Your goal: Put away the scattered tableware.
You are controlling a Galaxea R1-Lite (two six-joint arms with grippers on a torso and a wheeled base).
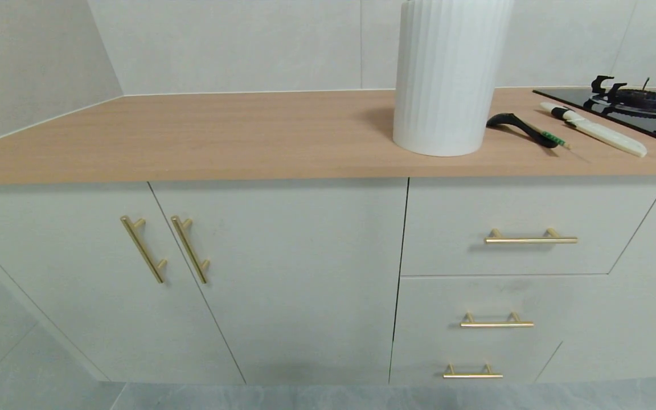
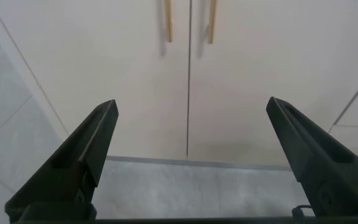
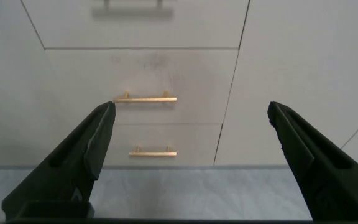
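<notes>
Pale tiled walls back a long wooden countertop (image 1: 220, 136) above grey cabinets. We judge the task barely begun. Three pieces lie loose on the counter between a tall white ribbed container (image 1: 447, 74) and the black gas hob (image 1: 635, 105). They are a black curved-handled utensil (image 1: 519, 125), a thin green-banded stick (image 1: 554, 139) just beside its tip, and a white knife with a black band (image 1: 595, 130) near the hob's edge. We cannot tell whether anything stands inside the container, because its top is cut off. All three pieces look left to collect. Our left gripper (image 2: 190, 104) is spread wide and empty, facing the twin cabinet doors (image 2: 260, 74). Our right gripper (image 3: 190, 107) is equally splayed, holding nothing, facing the lower drawers (image 3: 142, 74). Neither touches anything.
</notes>
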